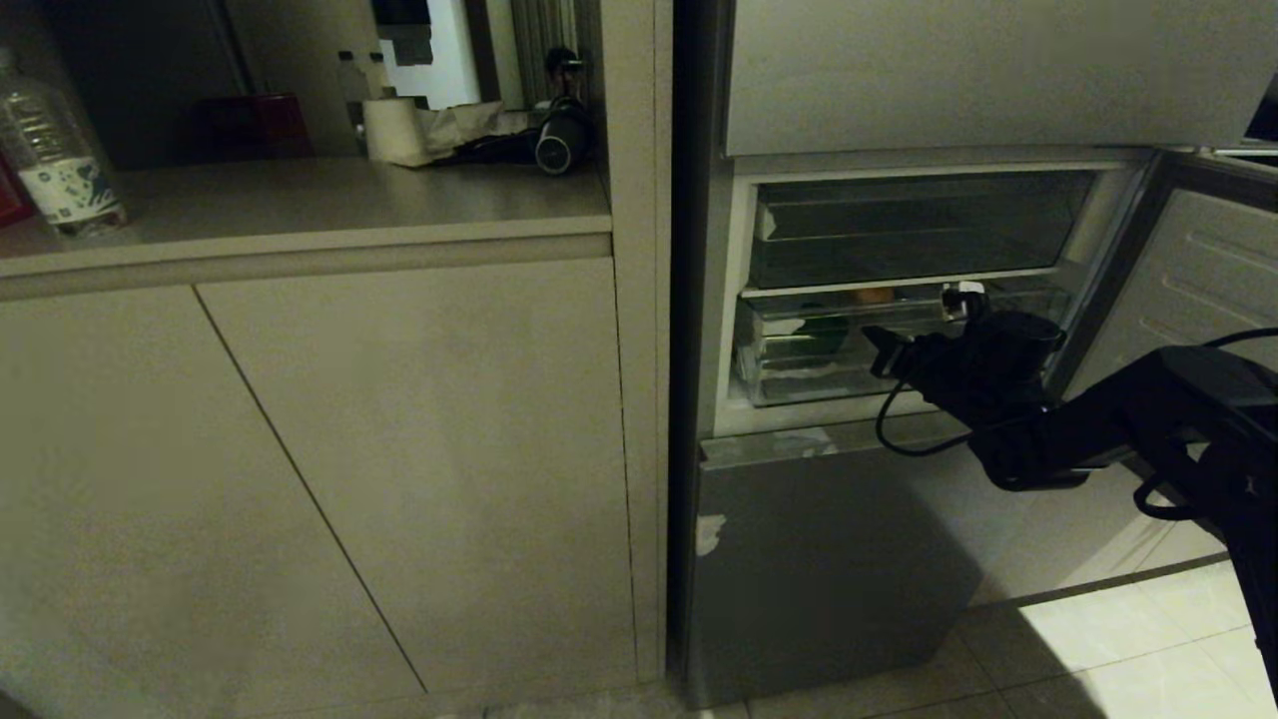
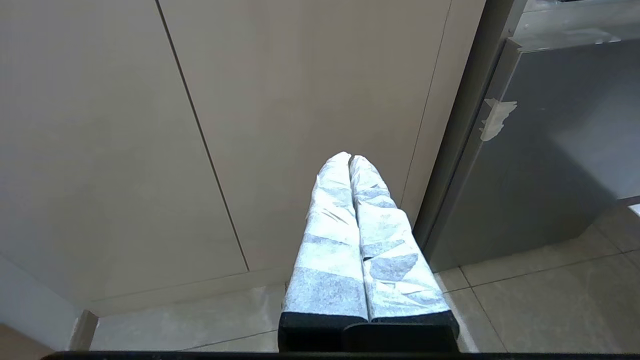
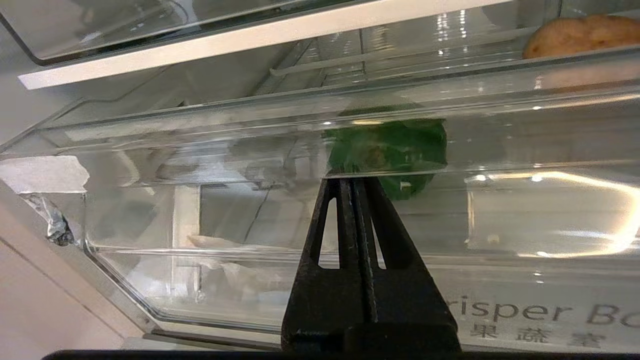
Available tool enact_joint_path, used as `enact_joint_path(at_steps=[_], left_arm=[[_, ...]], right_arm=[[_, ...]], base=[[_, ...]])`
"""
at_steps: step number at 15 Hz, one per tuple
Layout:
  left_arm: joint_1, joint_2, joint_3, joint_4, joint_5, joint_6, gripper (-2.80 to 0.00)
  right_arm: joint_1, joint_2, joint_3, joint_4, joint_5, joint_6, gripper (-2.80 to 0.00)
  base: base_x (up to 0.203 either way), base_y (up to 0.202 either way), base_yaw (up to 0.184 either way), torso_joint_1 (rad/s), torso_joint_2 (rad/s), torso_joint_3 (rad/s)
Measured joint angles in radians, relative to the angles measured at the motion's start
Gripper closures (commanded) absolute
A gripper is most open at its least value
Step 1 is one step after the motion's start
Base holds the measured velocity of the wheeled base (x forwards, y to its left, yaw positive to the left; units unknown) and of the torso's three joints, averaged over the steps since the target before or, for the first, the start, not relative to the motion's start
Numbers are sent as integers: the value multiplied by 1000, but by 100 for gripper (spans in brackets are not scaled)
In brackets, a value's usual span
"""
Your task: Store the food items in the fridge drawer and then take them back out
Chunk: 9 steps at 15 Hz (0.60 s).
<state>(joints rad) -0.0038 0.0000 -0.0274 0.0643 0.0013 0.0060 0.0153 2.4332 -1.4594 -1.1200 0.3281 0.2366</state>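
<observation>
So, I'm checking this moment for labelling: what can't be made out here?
- Green food item: right wrist view, blurred behind the fridge drawer front, partly covered by the shut right pincer.
- Orange-brown food item: cut off by the picture edge.
- Whether the pincer touches the drawer front: unclear in both views.
- Drawer label: cut off at the edge.
- Left pincer: shut, outside the head view.

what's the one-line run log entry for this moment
right gripper: shut, at crisper drawer front | green pepper, orange-brown item: inside drawer | left gripper: shut, parked by cabinet
</observation>
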Motion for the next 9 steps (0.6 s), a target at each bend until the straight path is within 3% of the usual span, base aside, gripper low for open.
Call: enact_joint_path(at_steps=[3, 9], left_arm=[[0, 0, 0, 0, 0, 0, 0], [0, 0, 0, 0, 0, 0, 0]], right_arm=[[-8, -92, 166, -9, 0, 0, 0], [-40, -536, 692, -29, 6, -2, 0]], base=[[0, 0, 0, 0, 0, 0], [0, 0, 0, 0, 0, 0]])
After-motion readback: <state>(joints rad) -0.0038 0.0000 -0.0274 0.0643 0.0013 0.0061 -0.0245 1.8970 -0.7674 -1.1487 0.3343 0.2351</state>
